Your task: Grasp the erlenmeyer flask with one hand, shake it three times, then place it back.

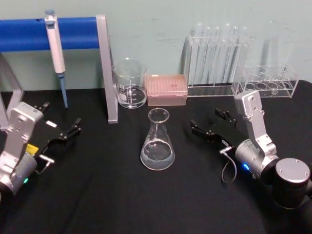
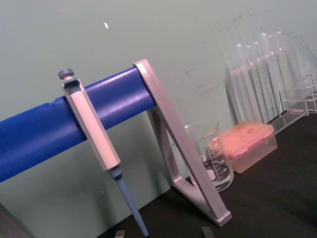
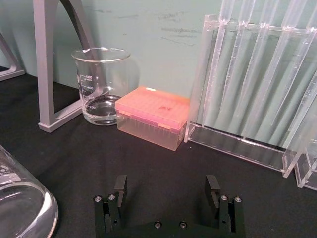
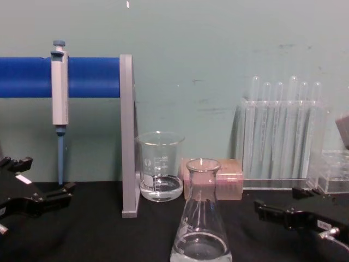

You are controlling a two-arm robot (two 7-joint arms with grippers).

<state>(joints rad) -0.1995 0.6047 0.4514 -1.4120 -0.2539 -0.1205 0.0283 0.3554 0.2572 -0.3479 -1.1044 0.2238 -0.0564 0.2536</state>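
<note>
Head view, erlenmeyer flask (image 1: 157, 143) upright, right gripper (image 1: 210, 125) spread, seemingly just beside it, apart

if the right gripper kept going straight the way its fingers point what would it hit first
Probably the pink plastic tip box. In the right wrist view the open right gripper points across bare black table at that box, with the clear glass beaker off to one side. The clear glass erlenmeyer flask sits beside that line, though depth is uncertain.

A black-covered table (image 1: 97, 195) carries the erlenmeyer flask (image 1: 157, 141) (upright, centre), a beaker (image 1: 130, 83) and a pink box (image 1: 167, 89).
</note>
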